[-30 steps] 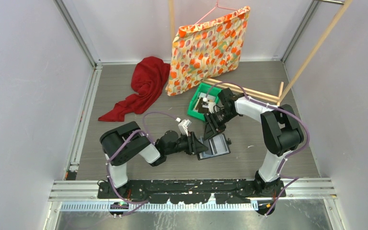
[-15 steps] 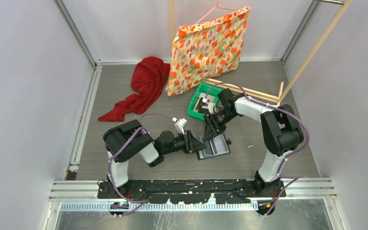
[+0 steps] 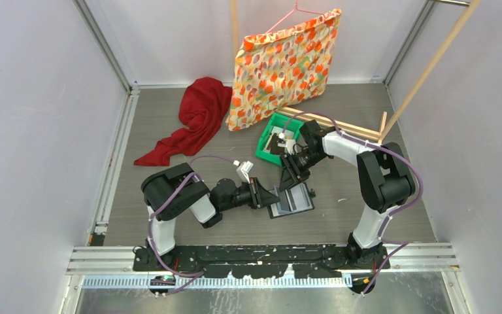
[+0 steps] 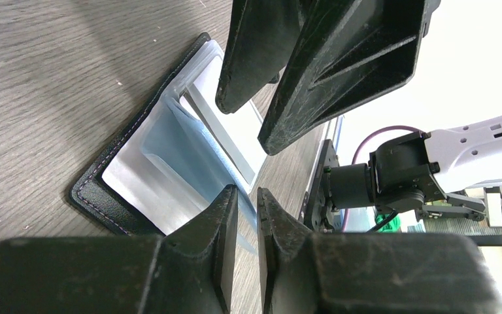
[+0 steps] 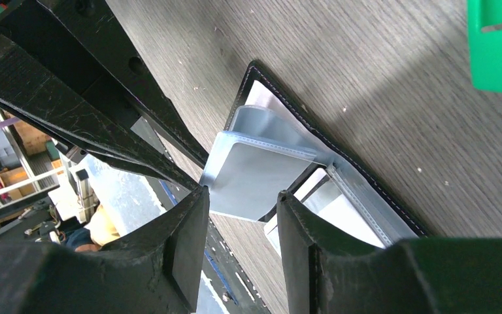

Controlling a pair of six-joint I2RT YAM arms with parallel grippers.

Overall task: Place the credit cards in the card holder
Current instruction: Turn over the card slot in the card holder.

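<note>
1. Card holder (image 4: 98,193) lies open under both hands.
2. Left hand (image 4: 247,199), nearly closed, pinches a pocket page (image 5: 261,176): likely floppy, slick; take its free edge.
3. Right hand (image 5: 243,196): half open, empty.

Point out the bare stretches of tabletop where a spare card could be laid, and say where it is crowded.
Bare wood lies left of the left arm, between the red cloth and the near rail, and between the card holder and the right arm. Crowded: the left gripper and right gripper meet at the card holder, green tray just behind.
</note>
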